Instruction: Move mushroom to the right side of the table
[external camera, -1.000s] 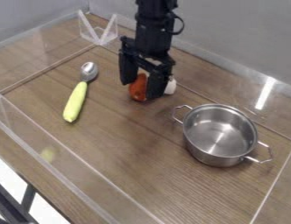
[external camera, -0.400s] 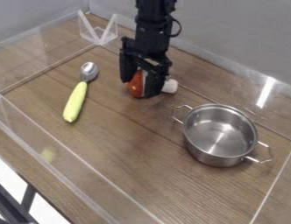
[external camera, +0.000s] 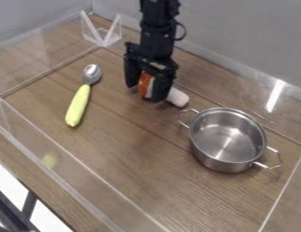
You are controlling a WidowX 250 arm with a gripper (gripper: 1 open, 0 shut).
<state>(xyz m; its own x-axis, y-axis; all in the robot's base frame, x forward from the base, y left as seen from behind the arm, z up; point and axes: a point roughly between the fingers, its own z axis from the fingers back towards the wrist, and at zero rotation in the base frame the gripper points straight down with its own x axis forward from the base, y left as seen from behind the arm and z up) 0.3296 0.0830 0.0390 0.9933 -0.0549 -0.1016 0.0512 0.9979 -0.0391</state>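
Low clear acrylic walls (external camera: 244,45) behind, bright reflected streak of light (external camera: 276,96)

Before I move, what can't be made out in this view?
- Mushroom: much of its cap is hidden in the camera view behind the gripper.
- Fingertips: too dark and small to tell whether they touch the cap.
- Pot: its far outer wall is hidden by its own near side and rim.
- Arm: its upper part is cut off by the top edge.

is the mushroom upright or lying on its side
On its side: the mushroom's white stem points sideways along the tabletop, out from its red-orange cap.
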